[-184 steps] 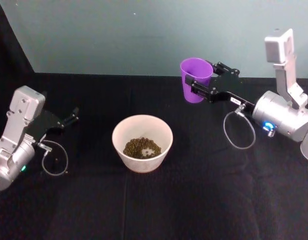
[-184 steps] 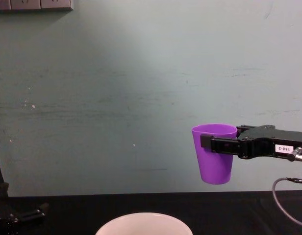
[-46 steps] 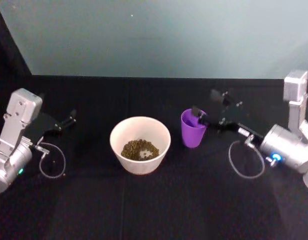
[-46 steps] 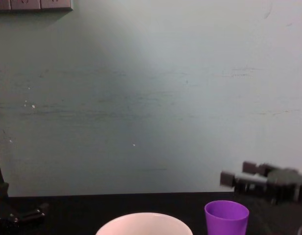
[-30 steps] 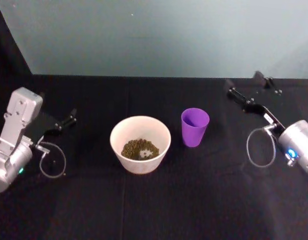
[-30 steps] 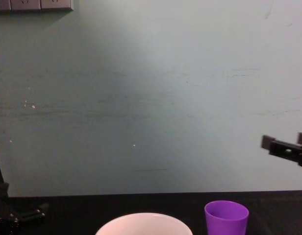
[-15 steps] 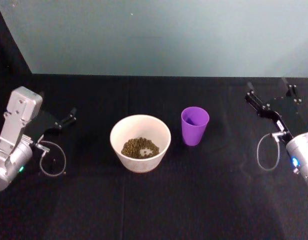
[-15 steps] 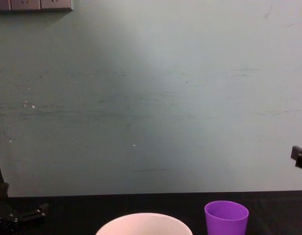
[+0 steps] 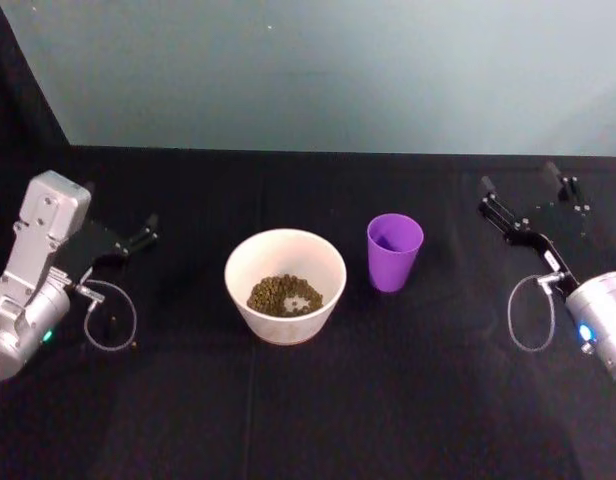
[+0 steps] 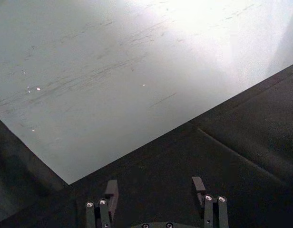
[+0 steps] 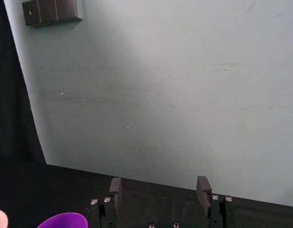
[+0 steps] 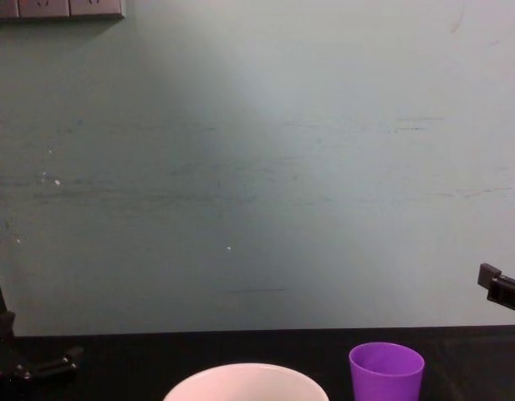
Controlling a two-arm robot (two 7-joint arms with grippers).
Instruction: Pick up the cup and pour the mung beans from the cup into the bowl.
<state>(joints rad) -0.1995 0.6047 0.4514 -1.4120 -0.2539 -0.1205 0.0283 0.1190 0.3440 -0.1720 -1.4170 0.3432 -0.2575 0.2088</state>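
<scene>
- Head view showed the bowl (image 9: 285,285) nearest the robot, standing upright near the middle of the black table (image 9: 318,400), with a low heap of mung beans (image 9: 283,295) lying in its bottom.
- Just beside the bowl on the robot's right, a little farther back and not touching it, the cup (image 9: 394,252) stood upright on the table; what showed of its inside looked bare, so the pour read as done.
- At the table's left side the left gripper (image 9: 143,238) sat parked, well apart from the bowl; its wrist camera showed the two fingers (image 10: 111,189) spread with nothing between them.
- Toward the table's right edge the right gripper (image 9: 523,208) hung above the cloth, well apart from the cup, its fingers (image 11: 202,189) parted and empty.
- Farthest off, the pale green wall (image 12: 257,167) rose behind the table's back edge.
- By my judgement the step in hand was the right arm clearing away after setting the cup down; doing it well meant lifting up and outward toward the right edge, jaws kept wide, so that neither finger nor the dangling cable (image 9: 533,310) caught the light cup and tipped it.
</scene>
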